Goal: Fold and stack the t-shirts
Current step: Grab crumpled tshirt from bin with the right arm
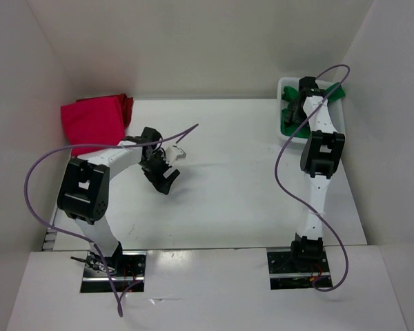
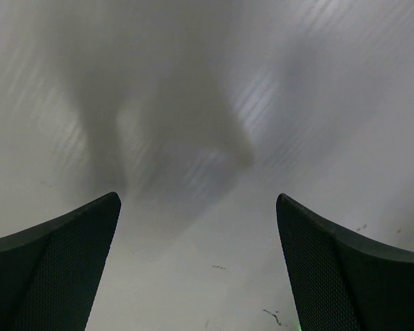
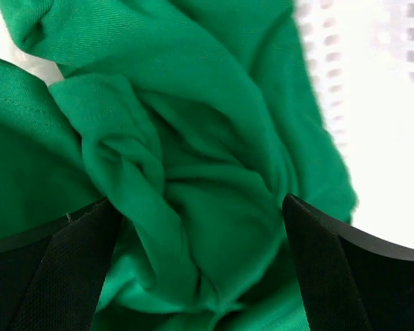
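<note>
The left tool (image 2: 197, 201) hangs over the bare counter (image 1: 228, 200), left of middle, with its fingers spread wide. At the far right corner the right tool (image 3: 201, 201), fingers likewise apart, straddles the green t-shirt (image 3: 193, 124), which is crumpled in deep folds inside the white basket (image 1: 281, 110). The crimson t-shirt (image 1: 90, 124) lies flat at the far left corner.

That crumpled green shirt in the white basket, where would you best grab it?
Probably the raised fold at the middle of the green shirt, from straight above: it bunches up under the open right gripper, and the basket walls block the sides.
</note>
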